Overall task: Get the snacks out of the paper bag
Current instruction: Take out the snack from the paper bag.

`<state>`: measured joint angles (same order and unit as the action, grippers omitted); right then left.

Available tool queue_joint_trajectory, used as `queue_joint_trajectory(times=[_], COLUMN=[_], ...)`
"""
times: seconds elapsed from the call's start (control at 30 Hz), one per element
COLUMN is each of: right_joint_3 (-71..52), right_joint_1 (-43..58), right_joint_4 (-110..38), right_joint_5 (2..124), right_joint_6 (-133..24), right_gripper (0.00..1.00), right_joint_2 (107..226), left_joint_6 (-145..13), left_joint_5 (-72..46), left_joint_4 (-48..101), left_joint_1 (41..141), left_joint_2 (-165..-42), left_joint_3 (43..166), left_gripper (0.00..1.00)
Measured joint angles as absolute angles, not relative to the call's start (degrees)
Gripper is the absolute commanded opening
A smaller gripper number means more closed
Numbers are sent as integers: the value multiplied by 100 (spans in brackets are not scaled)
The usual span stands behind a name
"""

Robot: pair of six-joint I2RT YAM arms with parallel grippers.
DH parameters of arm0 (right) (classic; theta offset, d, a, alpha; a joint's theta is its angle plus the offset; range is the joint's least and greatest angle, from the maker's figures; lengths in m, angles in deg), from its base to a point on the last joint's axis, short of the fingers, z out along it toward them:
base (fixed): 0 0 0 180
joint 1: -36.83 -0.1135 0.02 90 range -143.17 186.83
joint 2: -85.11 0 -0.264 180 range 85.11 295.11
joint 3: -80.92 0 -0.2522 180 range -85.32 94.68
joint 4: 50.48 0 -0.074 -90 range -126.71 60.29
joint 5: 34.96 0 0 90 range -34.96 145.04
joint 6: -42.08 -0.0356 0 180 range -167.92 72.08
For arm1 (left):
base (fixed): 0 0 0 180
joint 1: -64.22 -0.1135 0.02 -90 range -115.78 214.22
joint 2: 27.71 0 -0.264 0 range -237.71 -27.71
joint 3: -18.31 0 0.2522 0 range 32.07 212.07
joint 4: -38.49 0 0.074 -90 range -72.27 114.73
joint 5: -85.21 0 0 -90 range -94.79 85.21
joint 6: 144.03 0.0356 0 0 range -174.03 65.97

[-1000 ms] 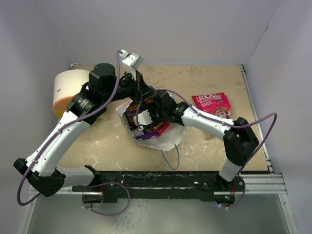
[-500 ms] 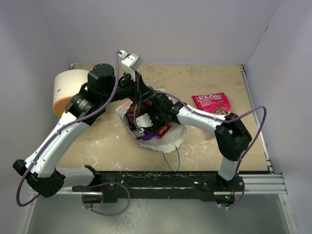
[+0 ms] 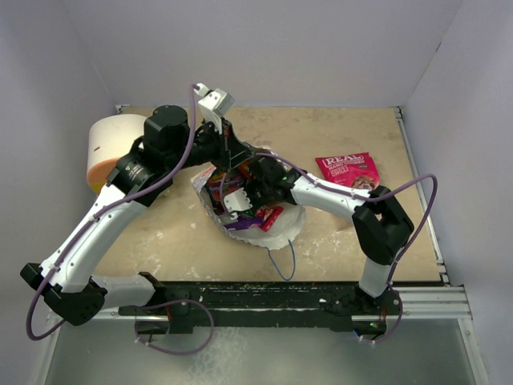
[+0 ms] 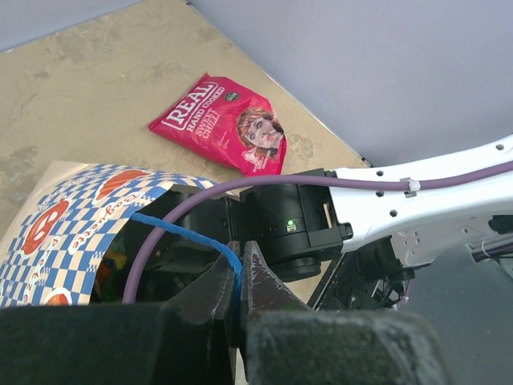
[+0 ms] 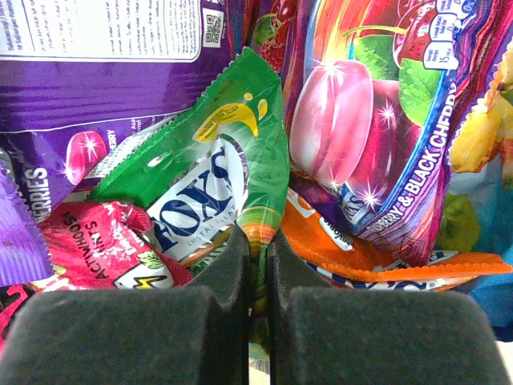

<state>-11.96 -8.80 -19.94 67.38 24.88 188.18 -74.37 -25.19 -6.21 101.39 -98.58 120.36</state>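
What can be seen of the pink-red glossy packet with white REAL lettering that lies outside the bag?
The pink-red glossy foil-like packet lies flat, face up, on the beige table, toward the far right, apart from the checkered paper bag. White print reads REAL HAND COOKED beside a portrait picture. It looks sealed and slightly crinkled. Nothing rests on it.

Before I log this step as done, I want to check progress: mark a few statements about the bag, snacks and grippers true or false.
1. The pink-red REAL packet lies on the table, outside the paper bag. True.
2. The left gripper is open and holds nothing. False: it is shut on the bag's blue cord handle.
3. The right gripper pinches the green Fox's packet. True.
4. The bag is emptied. False: a purple packet and others lie inside.
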Motion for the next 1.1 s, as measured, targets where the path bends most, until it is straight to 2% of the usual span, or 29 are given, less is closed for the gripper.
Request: queue_joint_trajectory(times=[0.33,0.73,0.93,1.1], right_joint_3=[-1194,-1762,-2184,-2271], right_joint_1=[-880,-978,-1037,-1044], right_joint_4=[-1893,-1955,-2798,-3889], right_joint_5=[6668,6742,6753,6547], right_joint_6=[2214,1294,158,-1149], right_gripper=[0,0,0,0], right_joint_2=[18591,16901,15961,15826], left_joint_6=[-7446,-7562,-7610,-7905], left_joint_5=[-2305,-1870,-1616,-1553], left_joint_4=[-634,-667,-851,-1054], left_joint_1=[10139,10150,10150,10150], left_joint_2=[-9818,-9753,-9757,-9790], left_joint_3=[12036,12088,12176,12320], left_gripper=[0,0,0,0])
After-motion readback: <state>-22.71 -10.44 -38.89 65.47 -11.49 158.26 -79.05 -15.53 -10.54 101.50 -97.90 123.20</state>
